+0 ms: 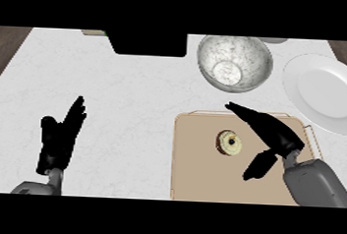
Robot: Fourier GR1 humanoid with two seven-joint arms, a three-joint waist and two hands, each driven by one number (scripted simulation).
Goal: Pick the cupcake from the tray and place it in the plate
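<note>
Head view is showing the right hand (272, 130) hovering spread just beside the cupcake (230, 142) on the tray (195, 174); the left hand (59, 136) is resting open, the plate (326, 93) lying nearby

No legible text, label or number anywhere (none at all).

The cupcake (230, 142) sits on the tray (195, 179) just left of the open right hand (273, 130); the plate (324, 93) lies beyond that hand.
</note>
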